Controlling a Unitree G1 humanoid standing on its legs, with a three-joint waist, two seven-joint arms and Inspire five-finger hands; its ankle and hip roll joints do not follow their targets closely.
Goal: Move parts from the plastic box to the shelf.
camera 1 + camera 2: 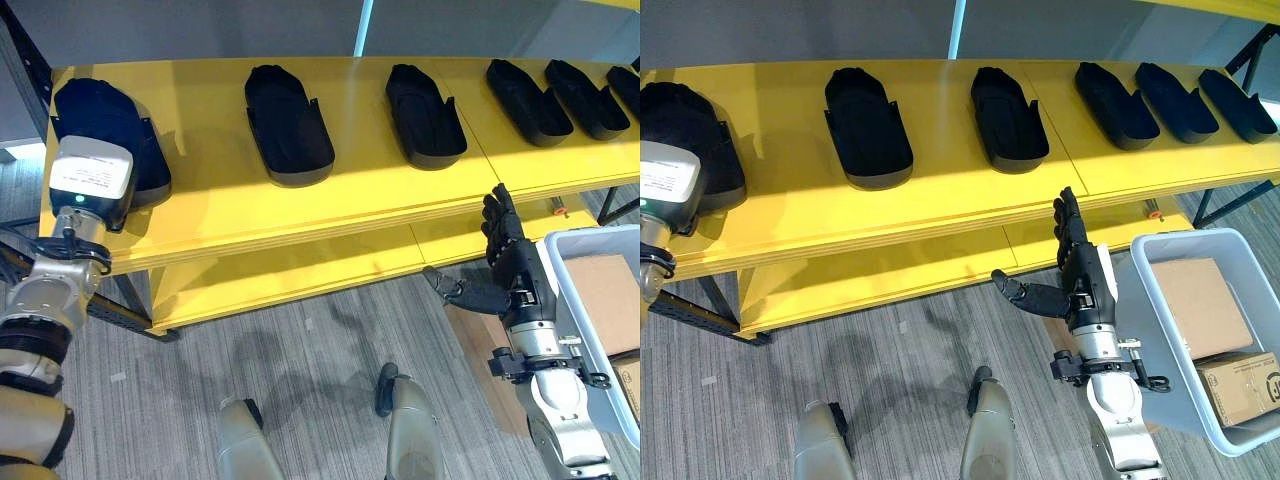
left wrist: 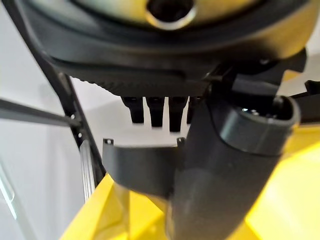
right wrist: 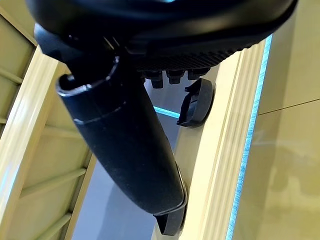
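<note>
On the yellow shelf [image 1: 330, 205], black parts lie in a row; the left robot hand [image 2: 165, 112], fingers partly bent, rests by the leftmost part [image 1: 105, 120] and could nudge it. The right robot hand [image 1: 1075, 270] is held spread and empty in front of the shelf edge, beside the plastic box [image 1: 1140, 260]; moving blind, it may strike that edge.

yellow shelf [image 1: 380, 200], black parts [image 1: 288, 125] (matte), grey box [image 1: 1150, 262]

Silver-grey arms end in dark hands: right hand [image 1: 1087, 275], left hand [image 2: 225, 165].
</note>
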